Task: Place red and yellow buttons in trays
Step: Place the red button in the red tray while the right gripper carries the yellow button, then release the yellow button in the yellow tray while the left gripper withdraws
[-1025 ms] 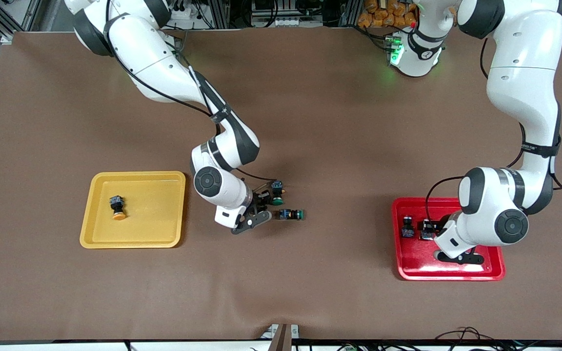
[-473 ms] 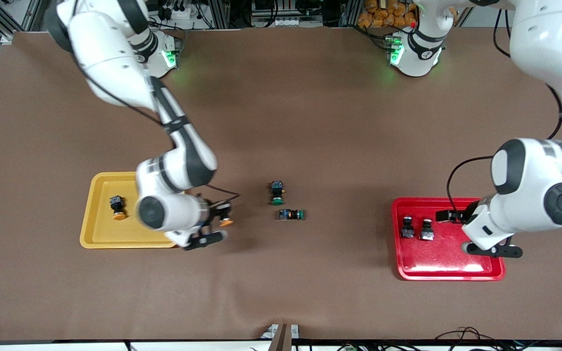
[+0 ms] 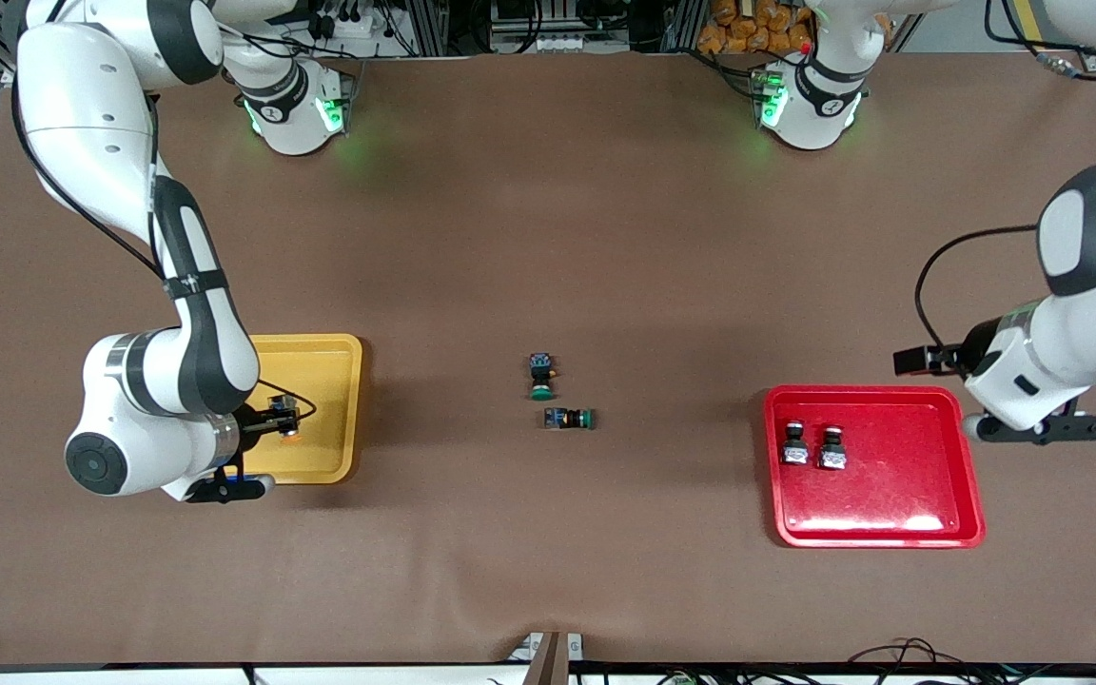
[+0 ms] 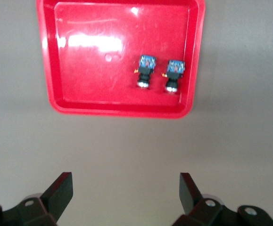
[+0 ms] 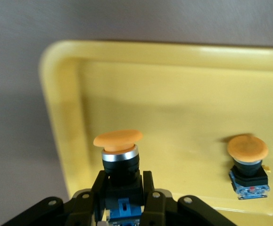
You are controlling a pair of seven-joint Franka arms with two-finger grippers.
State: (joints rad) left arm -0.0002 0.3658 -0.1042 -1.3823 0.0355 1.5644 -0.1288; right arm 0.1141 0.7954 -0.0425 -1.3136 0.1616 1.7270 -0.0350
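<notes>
Now your red tray (image 3: pixel 948 495) holds two red buttons (image 3: pixel 794 444); the left gripper (image 4: pixel 125 195) hangs spread wide, empty, beside it. Your right gripper (image 5: pixel 123 187) pinches a yellow button (image 5: pixel 119 153) over the yellow tray (image 5: pixel 183 99), where another (image 5: pixel 248 165) lies.

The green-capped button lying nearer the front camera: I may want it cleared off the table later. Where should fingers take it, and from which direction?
Probably from straight above, fingers closing across the black body of the green-capped button, between cap and blue-grey back. It lies on its side, cap toward the left arm's end of the table, so the body's flat sides face nearer and farther. The other green button lies close behind it, leaving little room.
</notes>
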